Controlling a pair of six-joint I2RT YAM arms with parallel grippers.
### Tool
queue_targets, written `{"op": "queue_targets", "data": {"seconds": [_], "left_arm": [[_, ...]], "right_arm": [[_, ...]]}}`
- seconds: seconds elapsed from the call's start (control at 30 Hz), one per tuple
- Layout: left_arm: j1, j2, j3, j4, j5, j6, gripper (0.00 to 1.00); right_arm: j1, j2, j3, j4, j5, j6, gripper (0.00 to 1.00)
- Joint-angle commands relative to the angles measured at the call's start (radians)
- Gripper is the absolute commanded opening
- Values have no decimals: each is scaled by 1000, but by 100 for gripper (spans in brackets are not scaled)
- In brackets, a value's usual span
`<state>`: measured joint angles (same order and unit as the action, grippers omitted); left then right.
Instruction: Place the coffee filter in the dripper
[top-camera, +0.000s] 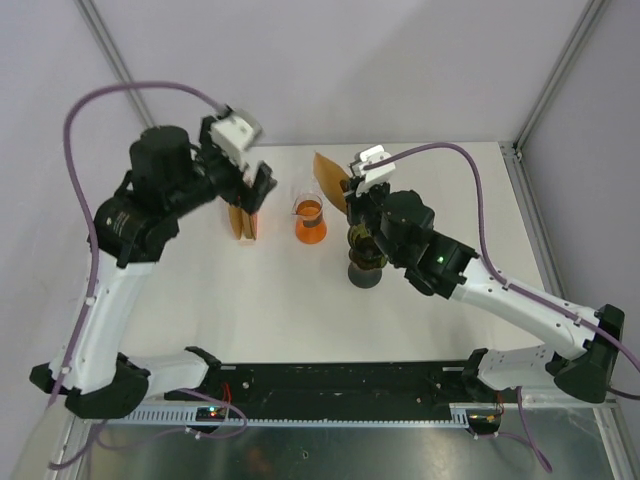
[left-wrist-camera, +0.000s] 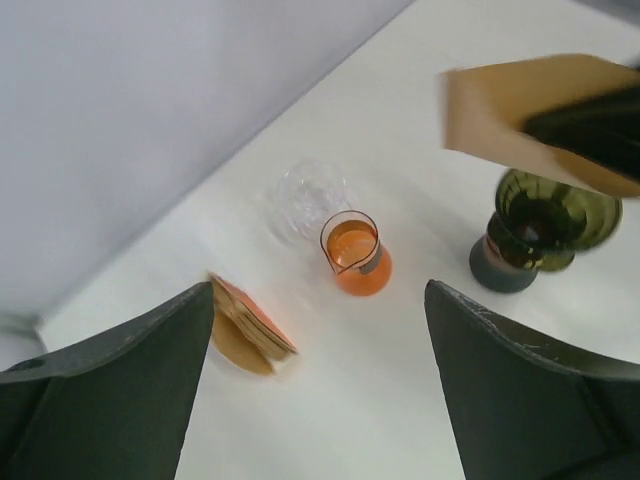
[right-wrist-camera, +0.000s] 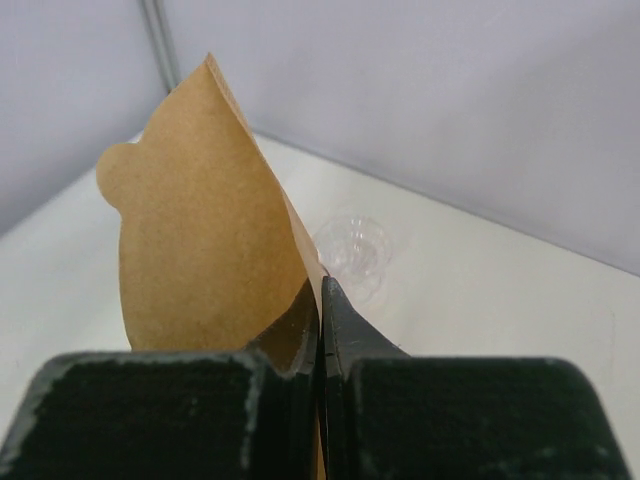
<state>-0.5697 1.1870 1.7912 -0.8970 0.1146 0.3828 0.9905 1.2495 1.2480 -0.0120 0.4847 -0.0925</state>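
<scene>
My right gripper (top-camera: 352, 190) is shut on a brown paper coffee filter (top-camera: 329, 178), held in the air above and just behind the dripper. The filter fills the left of the right wrist view (right-wrist-camera: 200, 250), pinched at its edge between the closed fingers (right-wrist-camera: 345, 330), and shows at the top right of the left wrist view (left-wrist-camera: 510, 115). The dark green glass dripper (top-camera: 366, 258) stands on a dark base; it also shows in the left wrist view (left-wrist-camera: 545, 225). My left gripper (top-camera: 258, 190) is open and empty, high above the stack of filters (left-wrist-camera: 250, 325).
A small glass beaker of orange liquid (top-camera: 310, 222) stands between the filter stack (top-camera: 244, 222) and the dripper; it also shows in the left wrist view (left-wrist-camera: 356, 255). A clear glass lid or dish (left-wrist-camera: 312, 195) lies behind it. The white table's right edge (top-camera: 535, 230) is near the right arm.
</scene>
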Motion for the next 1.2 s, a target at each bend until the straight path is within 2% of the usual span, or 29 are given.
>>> {"op": "queue_targets", "data": {"seconds": [0.0,0.1,0.2,0.33,0.57,0.8,1.0,1.07,1.17], "left_arm": [[187,71,48,48,189,-479,89],[213,172,105,55,291,-564,86],[216,242,156,82,377,-601,90],[215,191,38,225,390,-623,99],[192,173,-86,290,399,-650,100],[184,172,-104,306,440,-644,100],[170,186,-159,326,345,-667,99],[169,202,-172,343,300,-682,97],[169,219,-169,366,265,-702,87]], "right_arm": [[-3,38,30,209,109,61,0],[-1,75,30,293,152,65,0],[-1,119,31,368,210,48,0],[1,161,30,417,267,18,0],[8,220,38,466,319,-32,0],[2,249,41,471,330,-41,0],[30,240,44,466,311,-41,0],[43,238,44,469,309,-47,0],[55,239,44,463,305,-49,0]]}}
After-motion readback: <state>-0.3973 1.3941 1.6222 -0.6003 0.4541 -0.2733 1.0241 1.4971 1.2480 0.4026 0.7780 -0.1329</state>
